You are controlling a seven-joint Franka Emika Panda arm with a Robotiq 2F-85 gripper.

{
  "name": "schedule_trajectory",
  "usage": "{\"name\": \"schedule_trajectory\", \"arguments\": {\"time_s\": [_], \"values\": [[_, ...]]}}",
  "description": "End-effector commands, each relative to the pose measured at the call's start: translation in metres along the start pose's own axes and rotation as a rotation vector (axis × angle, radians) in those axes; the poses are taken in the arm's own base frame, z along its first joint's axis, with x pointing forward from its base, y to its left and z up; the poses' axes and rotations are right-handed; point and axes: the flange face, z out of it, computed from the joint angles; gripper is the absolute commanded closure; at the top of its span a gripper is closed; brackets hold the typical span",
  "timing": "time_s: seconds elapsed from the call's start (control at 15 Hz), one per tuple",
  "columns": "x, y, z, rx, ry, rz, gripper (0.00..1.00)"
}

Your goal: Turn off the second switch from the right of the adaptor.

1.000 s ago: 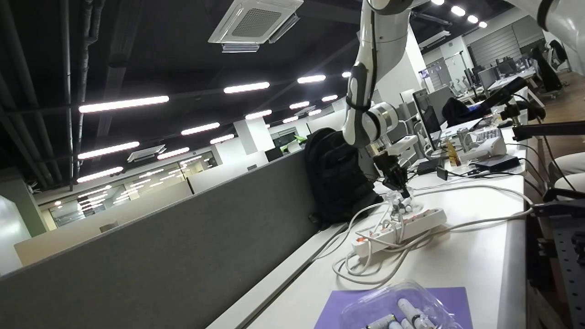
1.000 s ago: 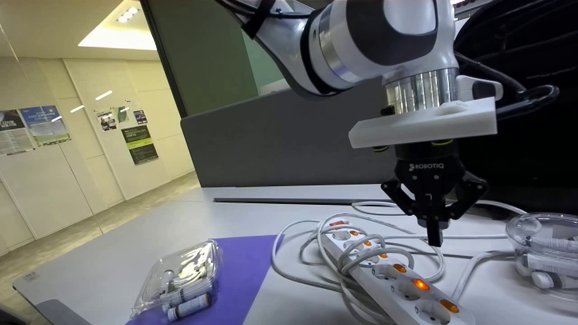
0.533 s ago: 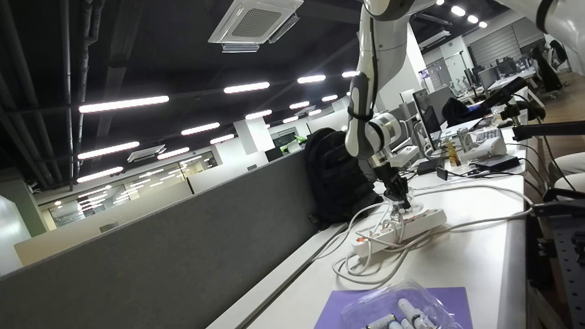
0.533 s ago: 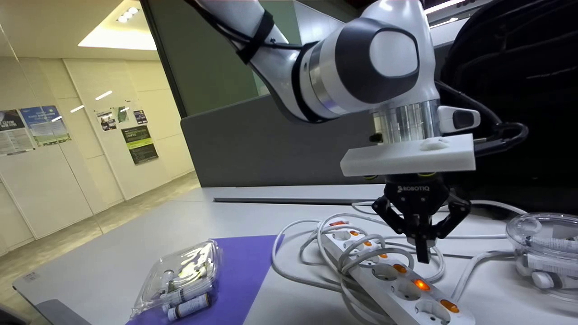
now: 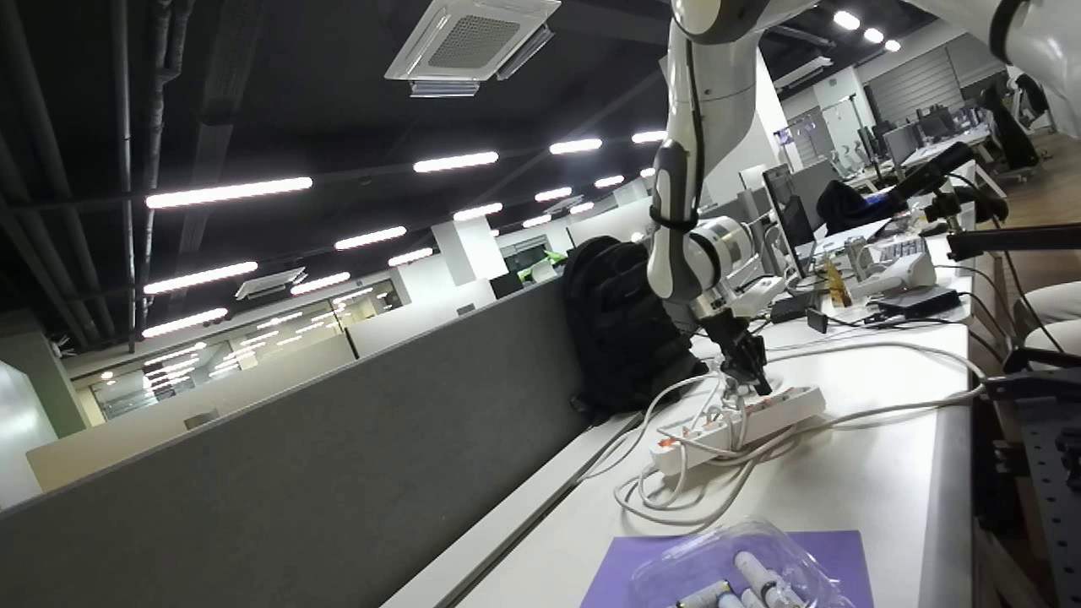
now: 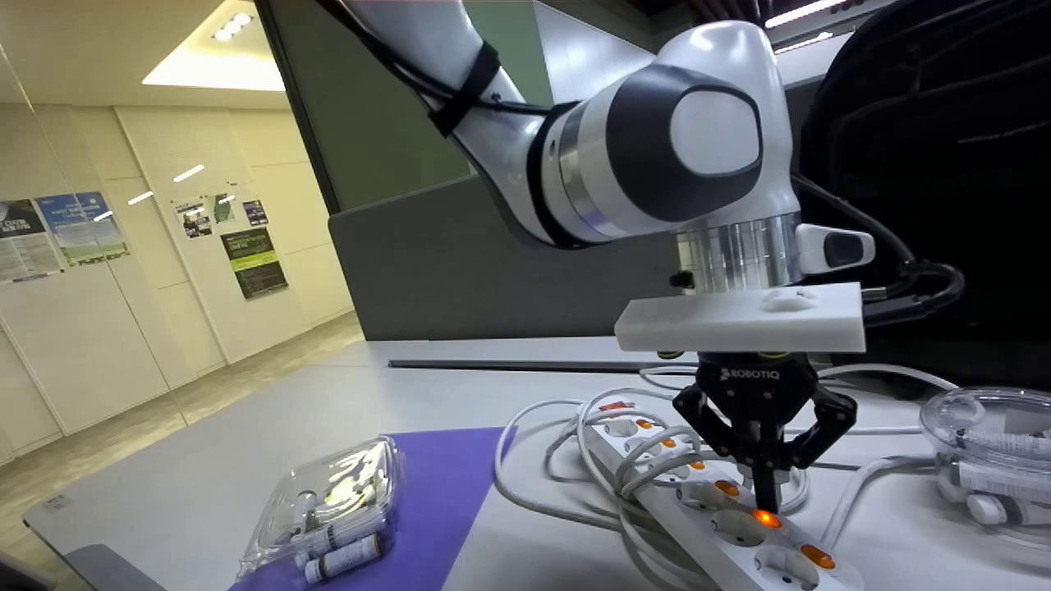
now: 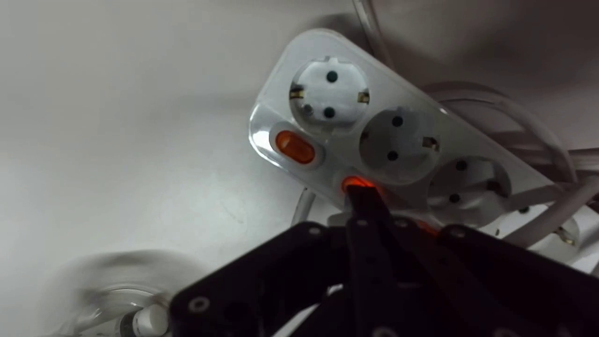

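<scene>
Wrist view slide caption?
Closed black gripper partly hiding the glowing orange switch, second from the rounded end of a white plastic power strip.

ROBOTIQ (image 6: 754, 374) in pale letters on the gripper (image 6: 766, 499)
In an exterior view the brand name stands, after a small emblem (image 6: 725, 373), near the top of the gripper's black body. Well left of the gripper there, print on wall posters (image 6: 80, 228) and on a vial (image 6: 343, 558) is too small to read, as is that on labels (image 6: 1014, 444) in a clear tub (image 6: 944, 413) right of the gripper.
</scene>
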Motion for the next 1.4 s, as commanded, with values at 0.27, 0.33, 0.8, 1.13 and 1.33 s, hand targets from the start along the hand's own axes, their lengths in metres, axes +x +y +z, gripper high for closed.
{"name": "schedule_trajectory", "arguments": {"time_s": [0.27, 0.33, 0.8, 1.13, 1.33], "values": [[0.004, 0.003, 0.009, 0.002, 0.001, 0.012, 1.0], [0.005, 0.003, 0.01, 0.006, 0.0, 0.012, 1.0], [0.017, 0.002, 0.019, -0.008, -0.048, 0.044, 1.0], [0.032, -0.015, 0.026, -0.057, -0.062, 0.048, 1.0], [0.033, -0.03, 0.035, -0.094, -0.067, 0.024, 1.0]]}}
